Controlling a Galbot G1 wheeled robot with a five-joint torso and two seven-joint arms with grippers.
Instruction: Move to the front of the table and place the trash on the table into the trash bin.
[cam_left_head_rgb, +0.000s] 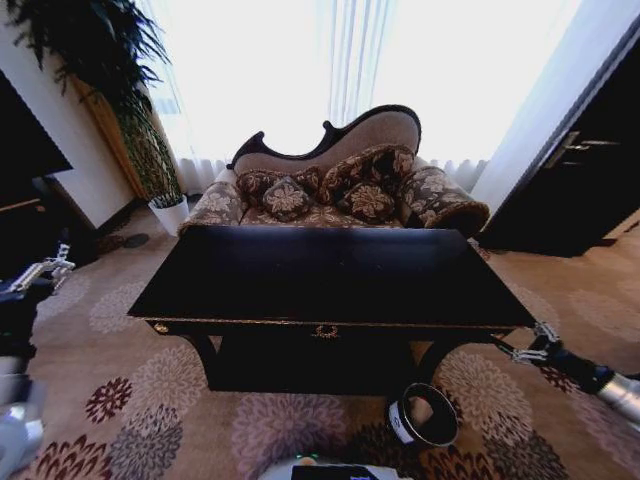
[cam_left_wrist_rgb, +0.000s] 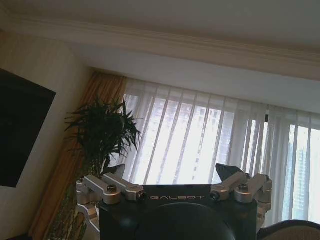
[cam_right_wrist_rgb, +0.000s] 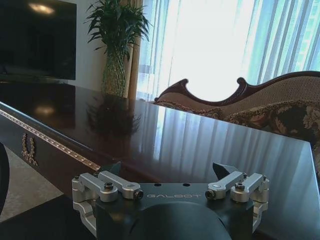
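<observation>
Each gripper, left (cam_left_wrist_rgb: 170, 172) and right (cam_right_wrist_rgb: 167, 170), has a matte black housing printed GALBOT in pale letters, with silver metal linkages on both sides fastened by dark round screws and ending in dark wedge-shaped tips. In the head view the arms are black, with silver sections nearer the body, and a white curved base edge shows below.

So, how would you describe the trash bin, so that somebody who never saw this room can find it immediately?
Start at the large glossy black table in front of the patterned sofa. Look down to the flowered carpet at the table's front, near its right leg. There stands the trash bin, a small black round container with an open top and a white label, much lower than the table.
</observation>
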